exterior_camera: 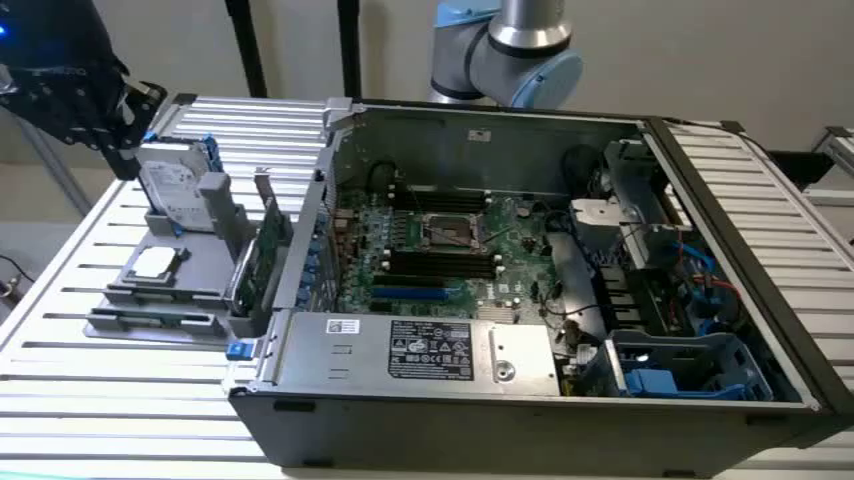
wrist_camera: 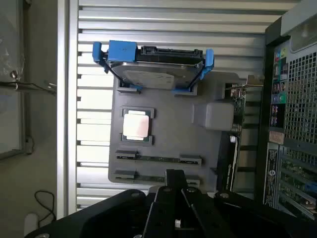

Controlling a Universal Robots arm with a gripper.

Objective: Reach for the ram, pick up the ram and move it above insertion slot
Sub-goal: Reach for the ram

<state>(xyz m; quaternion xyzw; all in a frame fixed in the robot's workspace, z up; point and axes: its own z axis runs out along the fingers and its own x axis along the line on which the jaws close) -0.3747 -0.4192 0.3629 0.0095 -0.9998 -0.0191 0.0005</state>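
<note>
**A:** How far along is the job?

**B:** Barely begun, I'd say. The ram (exterior_camera: 158, 318) lies in the near end of the grey tray (wrist_camera: 168, 139). The tray sits on the ribbed metal desk (exterior_camera: 80, 400), at the exterior view's left of the open computer case (exterior_camera: 534, 420).

**A:** And the pincer?

**B:** The pincer (wrist_camera: 174, 181) hangs over that end of the tray, clear of the stick. It is shut, and I see nothing in it.

**A:** What else is there?

**B:** The ram is a thin, long green strip set in a groove. Farther along the tray are a square silvery processor (exterior_camera: 154, 262) and a hard drive (exterior_camera: 174, 180) in a blue plastic bracket. The insertion slot (exterior_camera: 434, 262), long and black, is inside the case. Reach, grasp and carry all remain.
</note>
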